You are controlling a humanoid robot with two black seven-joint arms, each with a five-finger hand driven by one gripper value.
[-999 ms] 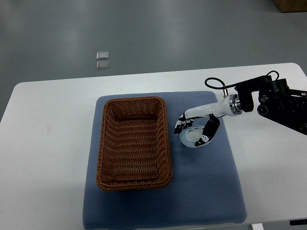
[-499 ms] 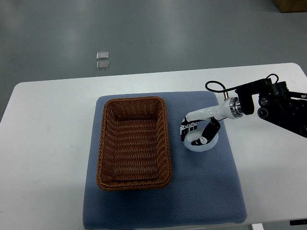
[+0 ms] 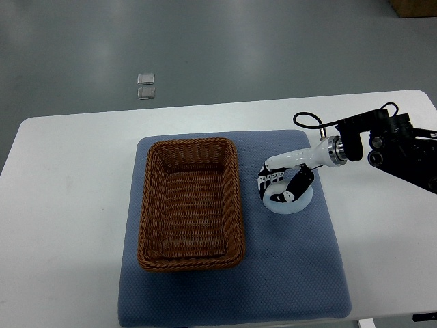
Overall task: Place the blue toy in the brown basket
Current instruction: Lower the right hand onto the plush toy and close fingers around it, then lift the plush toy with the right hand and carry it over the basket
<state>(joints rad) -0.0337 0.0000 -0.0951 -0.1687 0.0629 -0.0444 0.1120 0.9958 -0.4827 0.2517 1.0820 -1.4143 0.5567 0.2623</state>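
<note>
Top view shows the right hand (image 3: 283,186) has shifted slightly away from the brown basket (image 3: 190,202) over the last second, its fingers curled around the pale blue toy (image 3: 289,201) on the mat (image 3: 293,266). The lift into the basket likely remains.

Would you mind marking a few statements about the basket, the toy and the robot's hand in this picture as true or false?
1. The brown basket holds nothing. True.
2. The blue toy lies inside the basket. False: it is on the blue mat, right of the basket.
3. The right hand is over the toy with its fingers curled around it. True.
4. The left hand is reaching for the basket. False: no left arm shows.
5. The basket stands on bare white table. False: it stands on the mat.
</note>
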